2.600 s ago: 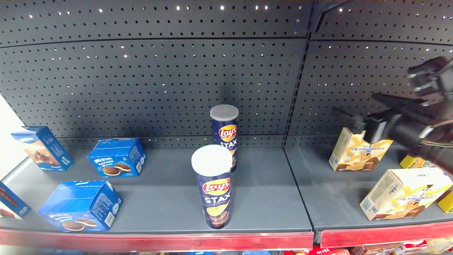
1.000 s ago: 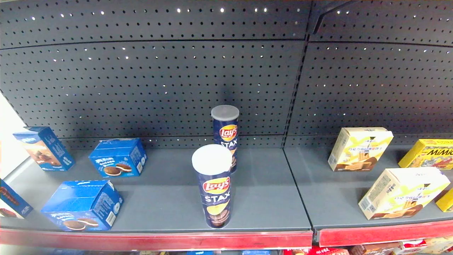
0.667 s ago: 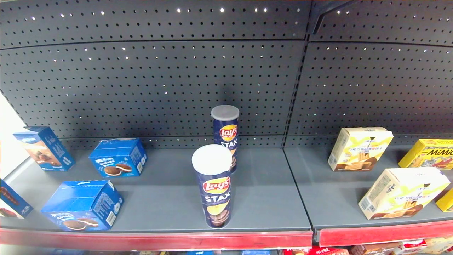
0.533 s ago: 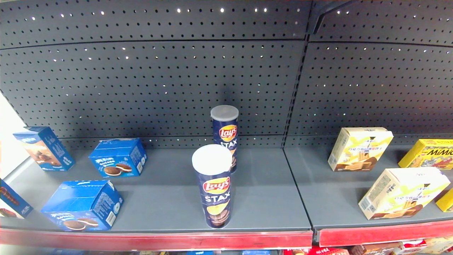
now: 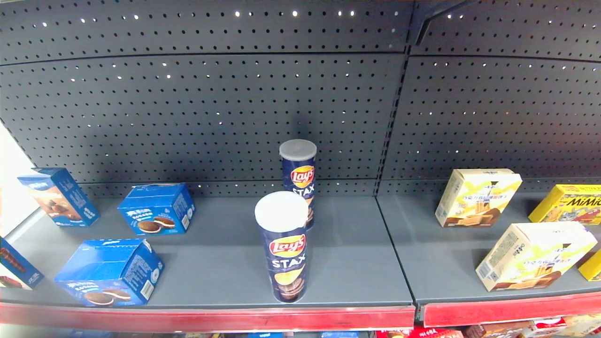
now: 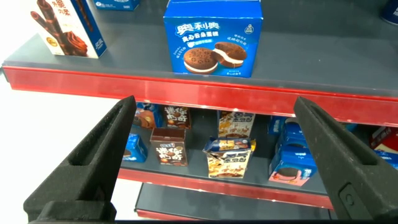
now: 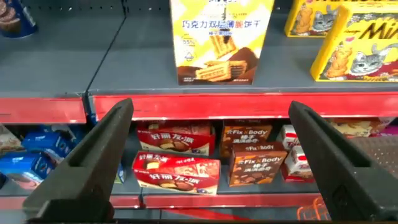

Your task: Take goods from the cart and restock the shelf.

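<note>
Two dark blue chip cans stand upright mid-shelf, one at the front and one behind it. Blue cookie boxes lie on the left part of the grey shelf. Two cream wafer boxes sit on the right part. My left gripper hangs open and empty in front of the red shelf edge, below a blue cookie box. My right gripper is open and empty too, facing the front cream wafer box.
Yellow boxes stand at the far right. A tall blue box leans at the far left. The lower shelf holds several snack boxes. A perforated back panel closes the shelf behind.
The right arm, which reached over the cream wafer boxes 2.6 s ago, has drawn back out of the head view. Nothing on the shelf has moved in the last second.
</note>
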Available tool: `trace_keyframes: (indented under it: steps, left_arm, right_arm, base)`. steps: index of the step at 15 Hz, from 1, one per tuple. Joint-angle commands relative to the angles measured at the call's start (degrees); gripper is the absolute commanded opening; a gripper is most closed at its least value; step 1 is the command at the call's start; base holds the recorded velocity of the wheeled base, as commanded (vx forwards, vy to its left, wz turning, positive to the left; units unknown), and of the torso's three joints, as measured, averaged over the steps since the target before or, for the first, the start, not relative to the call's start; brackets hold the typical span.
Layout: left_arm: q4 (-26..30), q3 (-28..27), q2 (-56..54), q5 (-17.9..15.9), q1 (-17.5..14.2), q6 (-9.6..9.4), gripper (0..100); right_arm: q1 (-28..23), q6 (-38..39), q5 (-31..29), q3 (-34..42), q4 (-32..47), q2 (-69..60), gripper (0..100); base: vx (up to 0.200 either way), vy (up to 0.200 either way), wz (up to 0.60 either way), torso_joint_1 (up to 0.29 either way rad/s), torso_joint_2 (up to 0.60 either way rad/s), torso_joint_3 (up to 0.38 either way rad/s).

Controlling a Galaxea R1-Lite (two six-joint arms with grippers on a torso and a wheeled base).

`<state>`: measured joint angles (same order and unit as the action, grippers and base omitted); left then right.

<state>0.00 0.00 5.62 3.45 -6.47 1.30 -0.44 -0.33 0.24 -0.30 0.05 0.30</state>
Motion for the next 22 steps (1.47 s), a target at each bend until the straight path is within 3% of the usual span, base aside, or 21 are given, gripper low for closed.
trace_keyframes:
  steps: [1,22]
  left_arm:
    - [0.0,0.0,0.09,0.07,-0.03,0.01,100]
    - [0.0,0.0,0.09,0.07,-0.03,0.01,100]
  right_arm:
    - [0.0,-0.02,0.11,0.3,0.04,0.49,100]
    - [0.44,-0.02,0.11,0.3,0.04,-0.3,100]
  base:
    - [0.0,0.0,0.0,0.0,0.0,0.0]
    - [0.0,0.0,0.0,0.0,0.0,0.0]
